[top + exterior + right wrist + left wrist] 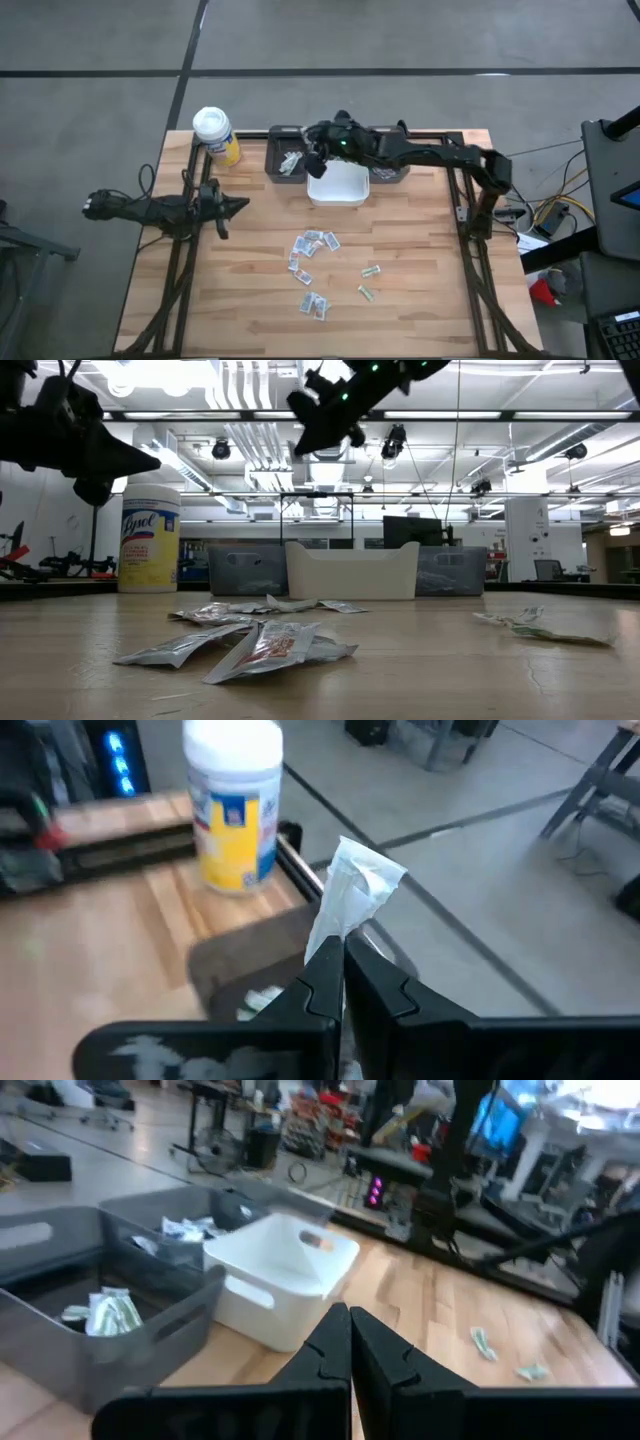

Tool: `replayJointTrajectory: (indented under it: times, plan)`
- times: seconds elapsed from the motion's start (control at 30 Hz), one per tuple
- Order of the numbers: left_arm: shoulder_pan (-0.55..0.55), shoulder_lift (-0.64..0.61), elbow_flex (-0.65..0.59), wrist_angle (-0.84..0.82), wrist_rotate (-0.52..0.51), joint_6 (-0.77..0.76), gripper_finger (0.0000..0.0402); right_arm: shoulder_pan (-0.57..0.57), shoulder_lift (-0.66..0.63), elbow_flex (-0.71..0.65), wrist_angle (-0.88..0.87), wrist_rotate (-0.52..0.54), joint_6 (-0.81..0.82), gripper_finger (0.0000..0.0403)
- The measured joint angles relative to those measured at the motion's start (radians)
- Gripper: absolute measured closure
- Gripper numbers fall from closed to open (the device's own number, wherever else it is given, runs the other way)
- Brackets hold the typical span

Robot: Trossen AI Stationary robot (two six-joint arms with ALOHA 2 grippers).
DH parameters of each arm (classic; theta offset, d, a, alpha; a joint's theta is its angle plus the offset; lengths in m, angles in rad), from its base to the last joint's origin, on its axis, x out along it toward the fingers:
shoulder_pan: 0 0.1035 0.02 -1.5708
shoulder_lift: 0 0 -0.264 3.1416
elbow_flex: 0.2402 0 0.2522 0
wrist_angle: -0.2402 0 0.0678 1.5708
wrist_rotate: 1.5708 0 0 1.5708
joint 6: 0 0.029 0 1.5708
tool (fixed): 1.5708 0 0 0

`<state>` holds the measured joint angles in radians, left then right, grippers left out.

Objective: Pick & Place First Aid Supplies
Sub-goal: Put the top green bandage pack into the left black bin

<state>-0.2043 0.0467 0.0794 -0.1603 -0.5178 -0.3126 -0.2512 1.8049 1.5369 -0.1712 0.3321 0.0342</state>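
High view: right gripper [316,160] above grey bin [286,158] at table's [420,290] far edge; packets [315,243] scattered mid-table. Right wrist view: fingers clamp a crumpled white packet [352,900]. Left wrist view: left gripper [348,1342] closed, empty.

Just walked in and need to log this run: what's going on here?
The right tool is shut on a packet and holds it above the left grey bin, which already holds some packets. A white bin and another grey bin sit beside it. More packets lie loose on the table. The left tool is shut and empty, waiting at the table's left, near the yellow bottle.
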Motion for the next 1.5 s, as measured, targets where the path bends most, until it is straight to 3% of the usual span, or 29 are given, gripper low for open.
replayJointTrajectory:
  times: [0.23,0.4,0.9,1.07,1.5]
  plan:
    - [0.0,0.006,-0.003,0.113,-0.138,0.013,0.0401,-0.033,0.175,0.16,-0.012,-0.046,-0.14,0.0394]
    - [0.0,0.013,-0.005,0.201,-0.17,0.037,0.0401,-0.059,0.297,0.306,-0.034,-0.1,-0.2,0.0394]
    - [0.0,0.025,-0.005,0.236,-0.237,0.027,0.0401,-0.1,0.649,0.813,-0.653,-0.111,-0.229,0.0394]
    - [0.0,0.038,-0.004,0.26,-0.251,0.035,0.0401,-0.102,0.647,0.81,-0.678,-0.205,-0.259,0.0394]
    - [0.004,0.097,-0.004,0.38,-0.255,0.087,0.0401,-0.102,0.652,0.811,-0.668,-0.214,-0.263,0.0394]
